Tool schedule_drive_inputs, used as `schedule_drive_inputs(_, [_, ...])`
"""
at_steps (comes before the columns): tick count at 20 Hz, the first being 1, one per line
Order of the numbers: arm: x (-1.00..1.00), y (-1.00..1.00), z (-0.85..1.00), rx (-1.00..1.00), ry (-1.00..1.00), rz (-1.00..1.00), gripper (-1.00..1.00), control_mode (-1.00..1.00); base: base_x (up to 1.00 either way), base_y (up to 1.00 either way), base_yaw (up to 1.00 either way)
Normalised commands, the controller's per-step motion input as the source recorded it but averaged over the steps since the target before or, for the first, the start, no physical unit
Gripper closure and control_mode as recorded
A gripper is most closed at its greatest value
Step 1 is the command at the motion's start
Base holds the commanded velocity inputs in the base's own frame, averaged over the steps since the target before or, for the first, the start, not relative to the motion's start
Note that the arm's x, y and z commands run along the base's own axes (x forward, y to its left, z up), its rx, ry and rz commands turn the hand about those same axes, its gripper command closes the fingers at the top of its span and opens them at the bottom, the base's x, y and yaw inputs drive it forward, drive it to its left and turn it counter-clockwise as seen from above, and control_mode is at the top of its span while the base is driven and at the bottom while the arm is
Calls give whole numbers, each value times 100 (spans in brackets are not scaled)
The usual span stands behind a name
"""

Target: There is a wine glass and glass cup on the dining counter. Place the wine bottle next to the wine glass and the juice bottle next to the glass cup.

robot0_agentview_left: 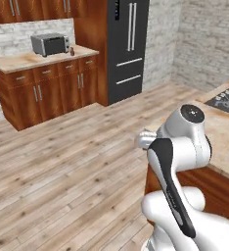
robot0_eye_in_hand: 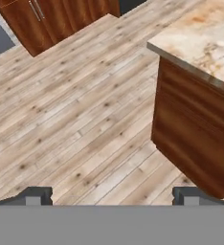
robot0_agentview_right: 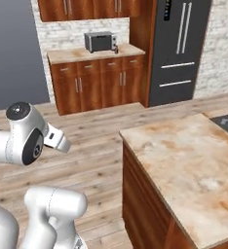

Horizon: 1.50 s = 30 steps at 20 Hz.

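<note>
**Open floor ahead, island corner at right**

In the hand view, the hand (robot0_eye_in_hand: 112,195), fingers spread wide, faces bare wood floor (robot0_eye_in_hand: 75,119) across the left and centre of the frame. The island (robot0_eye_in_hand: 200,43), its marbled top over a brown wood base, blocks the right side. In the right base view, the wall counter (robot0_agentview_right: 94,54) with the toaster oven (robot0_agentview_right: 100,41) and the refrigerator (robot0_agentview_right: 181,48) close off the top of the frame.

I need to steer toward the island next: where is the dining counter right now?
The dining counter is ahead on the right in both base views, its bare marbled end nearest the robot. In the hand view its corner sits upper right, above the wood floor.
</note>
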Motion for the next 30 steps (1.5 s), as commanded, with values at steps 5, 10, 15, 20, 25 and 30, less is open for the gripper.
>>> schedule_drive_inputs(5, [0,0,0,0,0,0,-100,100,88,13,2])
schedule_drive_inputs(10, [0,0,0,0,0,0,-100,100,94,9,0])
schedule_drive_inputs(15, [0,0,0,0,0,0,-100,100,94,3,0])
schedule_drive_inputs(20, [0,0,0,0,0,0,-100,100,94,2,0])
schedule_drive_inputs(25, [0,0,0,0,0,0,-100,100,94,1,0])
schedule_drive_inputs(30, [0,0,0,0,0,0,-100,100,90,0,-1])
